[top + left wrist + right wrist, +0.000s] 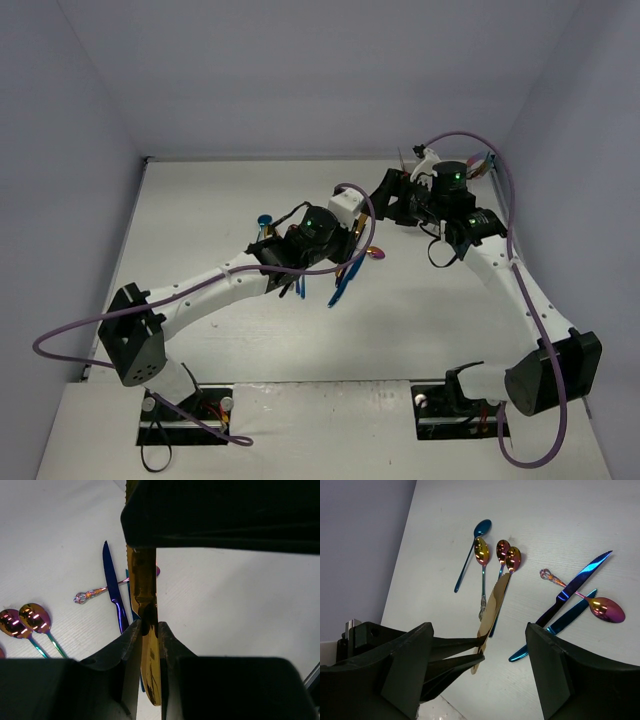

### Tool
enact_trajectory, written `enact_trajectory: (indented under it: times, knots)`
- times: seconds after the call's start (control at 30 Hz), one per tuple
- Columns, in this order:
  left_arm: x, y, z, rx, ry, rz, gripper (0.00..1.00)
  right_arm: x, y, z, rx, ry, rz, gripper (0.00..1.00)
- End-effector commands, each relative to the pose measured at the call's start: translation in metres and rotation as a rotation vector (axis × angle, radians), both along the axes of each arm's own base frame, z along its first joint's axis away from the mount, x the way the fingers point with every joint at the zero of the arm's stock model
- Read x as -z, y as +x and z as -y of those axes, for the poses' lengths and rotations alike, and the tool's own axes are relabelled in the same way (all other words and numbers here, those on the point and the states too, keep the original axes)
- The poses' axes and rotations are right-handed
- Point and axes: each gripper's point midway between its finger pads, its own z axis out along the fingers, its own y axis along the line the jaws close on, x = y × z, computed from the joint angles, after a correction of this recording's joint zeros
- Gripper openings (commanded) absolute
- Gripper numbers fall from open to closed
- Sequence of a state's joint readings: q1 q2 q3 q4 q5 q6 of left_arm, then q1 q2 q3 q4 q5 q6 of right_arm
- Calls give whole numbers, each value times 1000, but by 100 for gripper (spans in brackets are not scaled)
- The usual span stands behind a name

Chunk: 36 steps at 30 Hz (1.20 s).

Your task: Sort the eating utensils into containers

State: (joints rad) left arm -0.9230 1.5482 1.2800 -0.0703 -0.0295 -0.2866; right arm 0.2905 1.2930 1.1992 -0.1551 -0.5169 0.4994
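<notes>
My left gripper [150, 630] is shut on a gold knife [142, 580], pinching it near its handle end and holding it in the air. In the right wrist view the gold knife [493, 602] hangs between the wide-apart fingers of my right gripper [480, 665], which is open and not touching it. Several eating utensils lie on the table: iridescent spoons [505, 555], a blue spoon [481, 529], a dark blue knife [575, 582], a teal knife [560, 625] and a pink spoon [607, 609]. The containers are mostly hidden behind the right arm; some utensils [484, 166] stick up there.
The two grippers meet over the table's middle [372, 212]. Blue knives [340, 285] lie just below them and a blue spoon [264, 220] sits behind the left arm. Lilac walls close the table at the left, back and right.
</notes>
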Motion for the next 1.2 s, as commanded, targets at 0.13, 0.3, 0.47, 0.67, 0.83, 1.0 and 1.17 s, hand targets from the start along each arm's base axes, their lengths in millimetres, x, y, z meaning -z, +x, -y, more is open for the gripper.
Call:
enact_trajectory:
  times: [0.13, 0.3, 0.47, 0.67, 0.83, 1.0, 1.17]
  knots:
    - [-101, -3, 11, 37, -193, 187, 0, -19, 11, -13, -19, 31, 88, 54]
    - [-104, -6, 13, 46, -196, 194, 0, -7, 10, -12, -18, 20, 69, 38]
    - [-107, -10, 14, 56, -201, 198, 0, 4, 11, -10, -11, 5, 64, 19]
    - [-100, -10, 9, 34, -186, 184, 1, -3, 13, -3, 12, -27, 114, 0]
    - [-79, -2, -6, -53, -120, 141, 28, -18, 20, 8, 56, -64, 182, 0]
    - [-53, 11, -38, -209, -37, 95, 72, -42, 40, 36, 153, -157, 294, 0]
    - [-12, 30, -93, -353, 54, -51, 90, -75, 72, 85, 336, -339, 425, 0]
